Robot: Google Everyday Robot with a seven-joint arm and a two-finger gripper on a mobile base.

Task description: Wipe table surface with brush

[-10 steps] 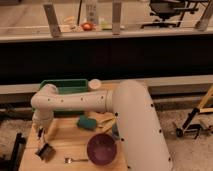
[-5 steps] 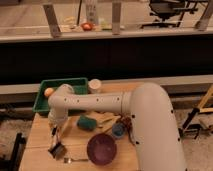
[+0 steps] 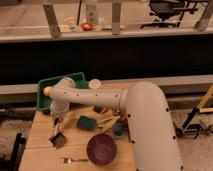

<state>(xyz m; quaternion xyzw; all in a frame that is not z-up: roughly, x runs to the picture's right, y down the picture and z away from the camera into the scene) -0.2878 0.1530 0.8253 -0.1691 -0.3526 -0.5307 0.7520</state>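
The table surface (image 3: 40,147) is a small light tan wooden top in the lower left. The brush (image 3: 57,139) is a small dark block resting on its left part, bristle face down. My gripper (image 3: 56,129) points down just above the brush and is shut on its top. My white arm (image 3: 100,99) reaches in from the right across the table, above the things behind it.
A green bin (image 3: 44,100) with an orange ball (image 3: 47,91) sits at the back left, a white cup (image 3: 94,84) beside it. A teal sponge block (image 3: 86,122), a small blue cup (image 3: 118,130), a purple bowl (image 3: 101,148) and a metal fork (image 3: 75,160) lie right of the brush. A long dark counter (image 3: 125,55) stands behind.
The gripper has dragged the brush from the front left corner to the right, then a little toward the back of the table. The green bin has turned and shifted; the other objects have not moved.
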